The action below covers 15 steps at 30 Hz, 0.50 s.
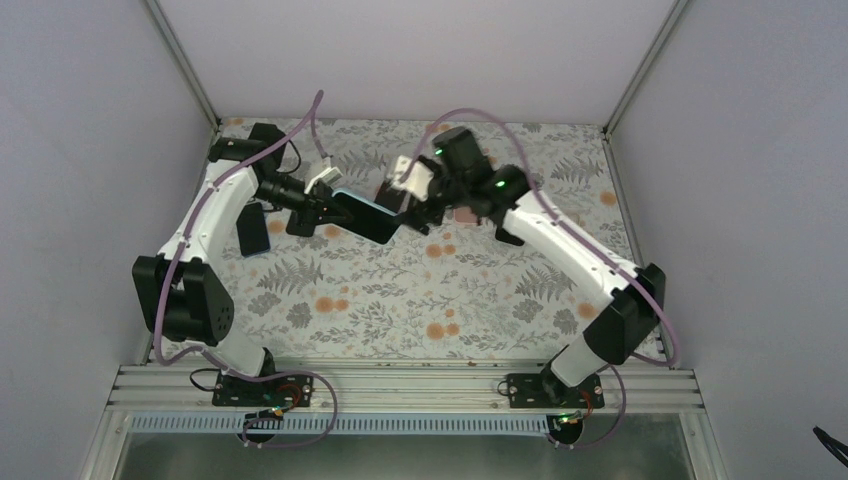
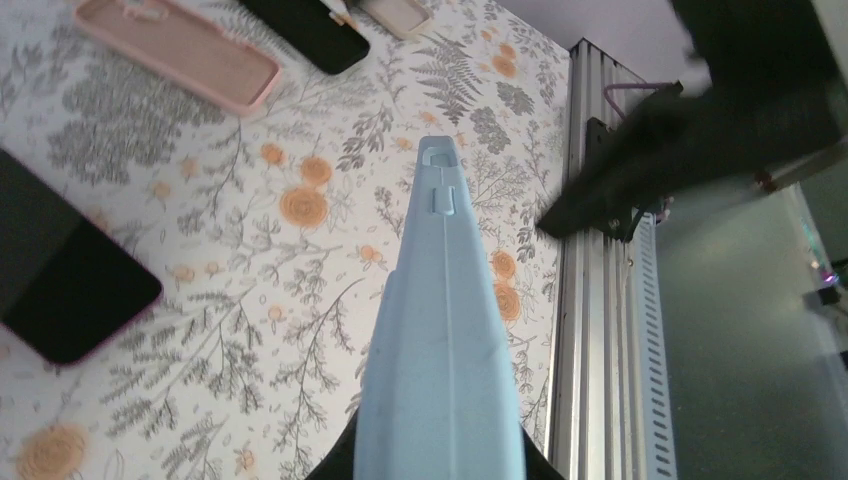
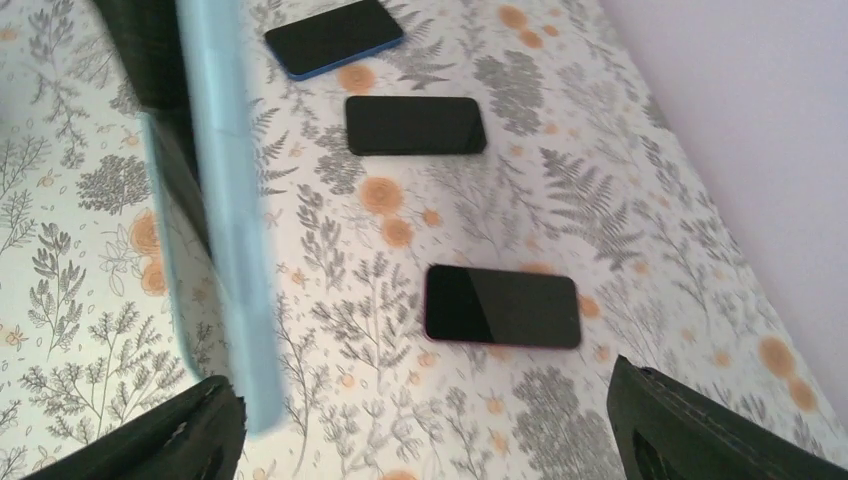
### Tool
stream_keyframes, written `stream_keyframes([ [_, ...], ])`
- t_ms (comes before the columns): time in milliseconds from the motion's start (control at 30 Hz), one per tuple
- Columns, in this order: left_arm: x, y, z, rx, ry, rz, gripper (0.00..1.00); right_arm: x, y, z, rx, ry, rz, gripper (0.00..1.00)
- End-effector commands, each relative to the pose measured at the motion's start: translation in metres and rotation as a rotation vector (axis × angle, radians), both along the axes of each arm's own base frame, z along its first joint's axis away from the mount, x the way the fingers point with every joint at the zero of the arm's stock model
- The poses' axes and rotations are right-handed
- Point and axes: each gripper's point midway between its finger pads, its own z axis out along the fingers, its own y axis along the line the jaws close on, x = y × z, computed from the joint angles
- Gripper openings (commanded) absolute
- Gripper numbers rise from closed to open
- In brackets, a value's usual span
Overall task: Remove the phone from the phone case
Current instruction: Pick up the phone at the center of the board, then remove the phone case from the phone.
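1. A light-blue rubbery phone case (image 2: 440, 330) is held up in the air above the floral-patterned table cover (image 1: 420, 300). A black slab phone (image 1: 362, 217) is seated inside the case, and its dark screen shows in the top view.
2. The left gripper (image 1: 330, 207) has the case by one end. Its dark fingers (image 2: 340, 468) are pressed tight against the two flat sides, and the case sticks out edge-on from between them.
3. The right gripper (image 3: 420, 420) is at the other end of the case with its black fingers (image 3: 690, 430) spread wide, clamping nothing. The blurred edge of the case passes close by one finger and well apart from the other. Whether the near finger touches the case I cannot tell.
4. Beyond the case's free end in the left wrist view, an empty pink silicone case (image 2: 180, 50) lies open side up on the cover. A small beige case (image 2: 397, 14) lies further off.
5. A ribbed aluminium rail (image 2: 600, 300) runs beside the light-blue case in the left wrist view, at the edge of the cover.
6. In the right wrist view, three phones lie flat and face up on the cover to one side of the light-blue case, each apart from the others. They are a blue-rimmed dark phone (image 3: 335, 37), a plain black phone (image 3: 415, 125) and a pink-rimmed dark phone (image 3: 500, 305).
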Motion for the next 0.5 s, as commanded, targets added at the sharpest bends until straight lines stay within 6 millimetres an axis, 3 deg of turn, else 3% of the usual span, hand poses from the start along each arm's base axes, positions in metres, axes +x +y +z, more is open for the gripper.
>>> stream_keyframes([
  [0,-0.010,-0.016,0.043,-0.058,-0.150,-0.069,0.02,-0.014,-0.025,0.014,0.083,0.160,0.056,0.92],
  [200,-0.013,-0.031,0.064,-0.053,-0.197,-0.102,0.02,-0.016,-0.035,-0.005,0.030,0.221,0.019,0.82],
  [467,-0.012,-0.056,0.035,0.207,-0.251,-0.092,0.02,-0.021,-0.047,-0.033,-0.068,0.270,-0.002,0.81],
])
